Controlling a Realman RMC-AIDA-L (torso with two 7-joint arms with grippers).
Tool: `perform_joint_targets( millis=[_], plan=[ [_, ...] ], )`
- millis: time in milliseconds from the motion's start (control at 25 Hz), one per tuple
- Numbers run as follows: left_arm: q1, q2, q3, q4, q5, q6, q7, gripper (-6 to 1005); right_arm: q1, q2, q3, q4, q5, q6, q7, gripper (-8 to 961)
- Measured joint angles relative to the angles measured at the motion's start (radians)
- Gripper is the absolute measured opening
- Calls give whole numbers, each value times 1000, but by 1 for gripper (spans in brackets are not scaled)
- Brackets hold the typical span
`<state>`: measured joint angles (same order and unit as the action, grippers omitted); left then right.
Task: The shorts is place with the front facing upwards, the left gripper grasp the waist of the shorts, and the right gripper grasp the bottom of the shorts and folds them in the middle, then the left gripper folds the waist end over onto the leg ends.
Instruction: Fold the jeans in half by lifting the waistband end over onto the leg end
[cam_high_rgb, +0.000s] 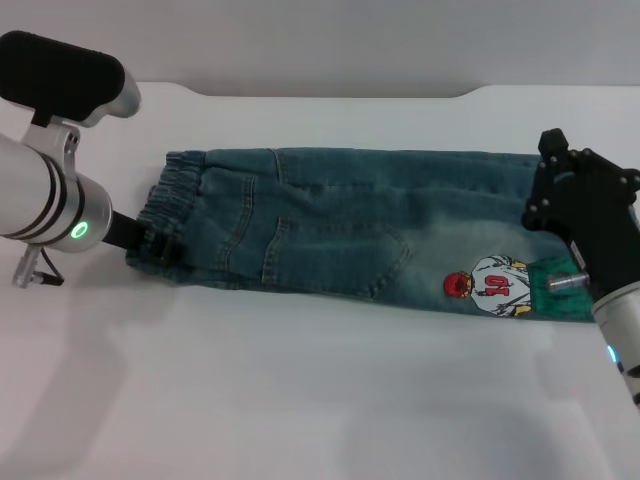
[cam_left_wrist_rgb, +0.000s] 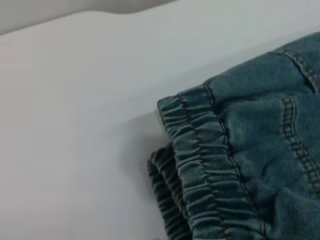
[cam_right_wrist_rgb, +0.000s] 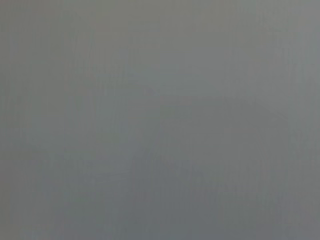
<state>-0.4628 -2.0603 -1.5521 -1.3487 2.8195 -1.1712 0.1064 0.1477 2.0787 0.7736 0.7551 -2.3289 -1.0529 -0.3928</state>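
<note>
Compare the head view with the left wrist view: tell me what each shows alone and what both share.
Head view only: the whole folded shorts lying across the table, the cartoon print, the left gripper at the waist end, the right gripper at the leg ends.

Left wrist view only: the waist's stacked layers and stitching up close, no gripper visible.

Both: the ruffled waist resting on the white table.

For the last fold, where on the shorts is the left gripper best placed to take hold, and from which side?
Probably the waist, from the robot's left. The shorts lie already folded lengthwise, and the gathered band is the narrow end, its stacked layers open toward the left gripper at that edge. The right gripper is at the leg ends.
</note>
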Motion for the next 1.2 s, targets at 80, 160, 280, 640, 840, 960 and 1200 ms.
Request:
perform_joint_targets(
  millis=[80,160,280,640,840,960,1200],
  plan=[
    [7,0,2,0,-15,13,1,682,0,0,1,0,0,-2,0,-1],
    [13,1,1,0,-48,22,15,628,-1,0,1,0,0,-6,0,-1],
    [18,1,-6,-1,-73,24,35,548,-1,0,1,0,0,-9,0,-1],
    [73,2,-24,-131,-100,-1,48,297,-1,0,-6,-9,0,-4,7,-1],
    [137,2,-42,-297,-123,-24,53,232,13,1,-11,-23,1,10,41,-2],
    [147,2,-45,-341,-129,-33,53,214,33,1,-11,-32,2,46,77,-2],
    [171,2,-40,-485,-151,-84,53,165,100,8,-18,-87,3,125,124,-1]
  ],
)
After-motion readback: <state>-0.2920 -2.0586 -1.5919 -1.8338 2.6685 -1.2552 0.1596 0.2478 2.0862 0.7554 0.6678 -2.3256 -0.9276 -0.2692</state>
